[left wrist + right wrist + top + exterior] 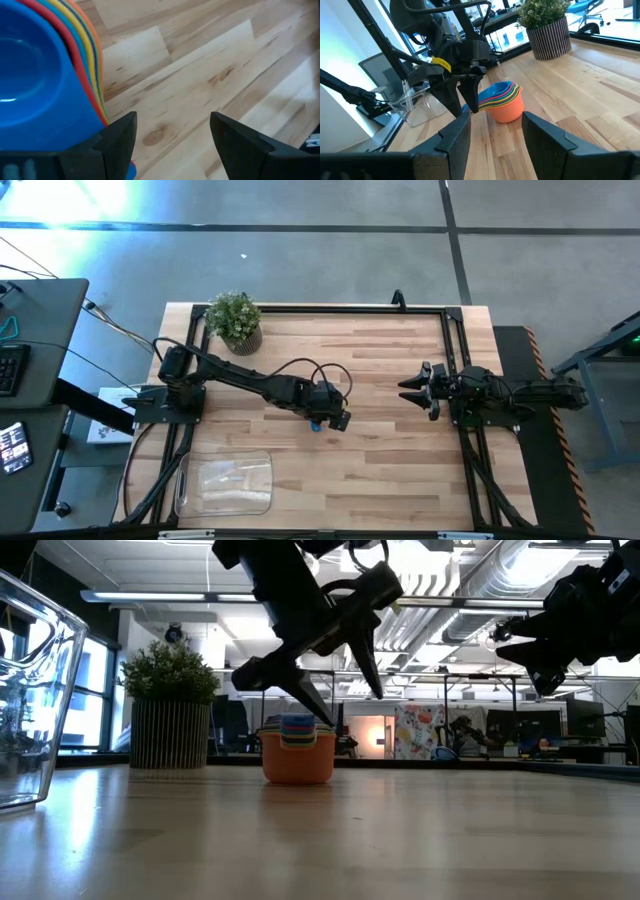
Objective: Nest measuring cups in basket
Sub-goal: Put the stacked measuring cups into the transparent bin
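We see the measuring cups (pixel 297 748) nested in one stack, orange on the outside and blue at the centre, standing on bare wood near the middle of the table (pixel 380 470). The left gripper (pixel 340 698) hangs just above the stack with its fingers partly open and grasping nothing; in its own wrist view one finger (pixel 120 137) sits beside the blue cup's (pixel 35 90) rim, though we cannot tell if it touches. The basket (pixel 224 483) lies well apart, by the table's front edge on the left side. The potted plant (pixel 236 320) stands at the far edge, left of centre. We find open wood between the stack and the basket, and more to the right. The right gripper (pixel 413 389) waits by the right side rail, fingers parted and holding nothing.
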